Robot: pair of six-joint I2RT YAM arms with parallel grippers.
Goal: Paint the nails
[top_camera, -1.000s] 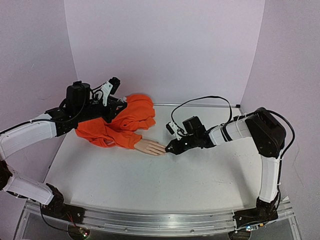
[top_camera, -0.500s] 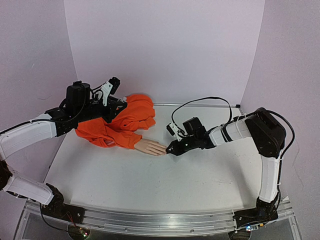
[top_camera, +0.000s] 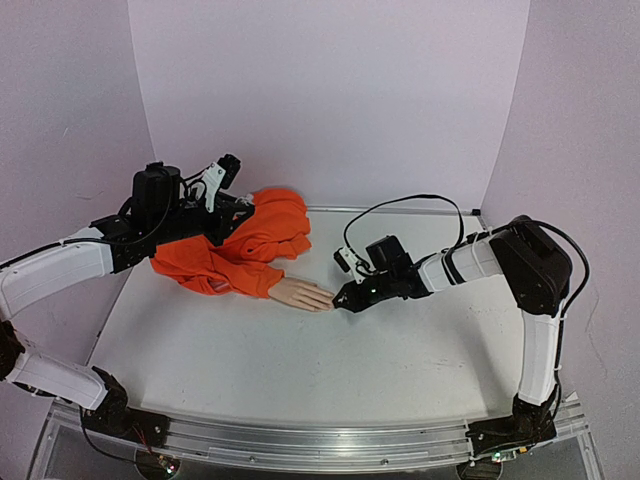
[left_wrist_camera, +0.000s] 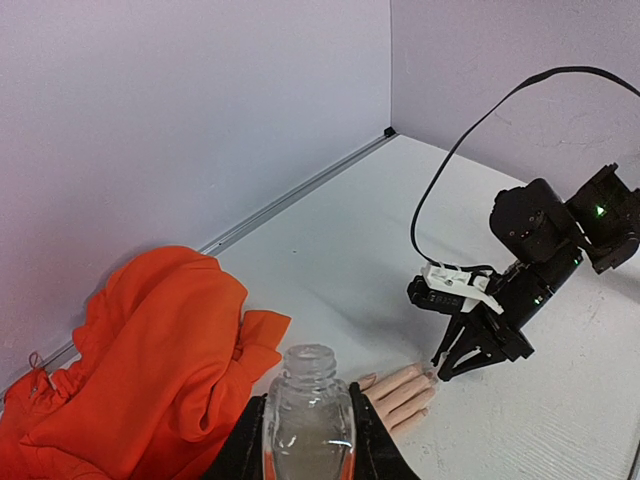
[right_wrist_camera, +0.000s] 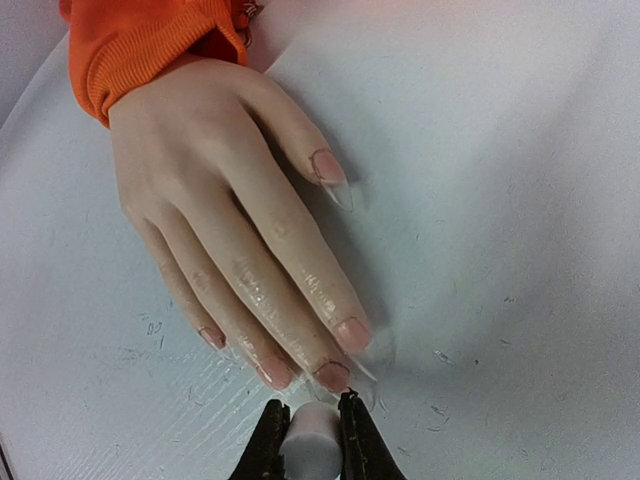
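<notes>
White cylindrical brush stem point(right_wrist_camera: 308, 447) pinched in the right hand point(right_wrist_camera: 309, 425), sweep lightly cuticle-to-tip over the tiny nails point(right_wrist_camera: 331, 375) of the pale peach mannequin hand point(right_wrist_camera: 215, 190) flat on the tabletop point(right_wrist_camera: 500, 250), with the left hand point(left_wrist_camera: 308, 450) clamped on the clear glass bottle point(left_wrist_camera: 308, 395).

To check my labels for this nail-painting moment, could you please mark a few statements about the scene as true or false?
1. The left tool grips a clear bottle with no cap on. True.
2. The right tool is open and empty. False: it is shut on a small white piece.
3. The mannequin hand lies palm up. False: its nails face upward.
4. The mannequin hand comes out of an orange sleeve. True.
</notes>
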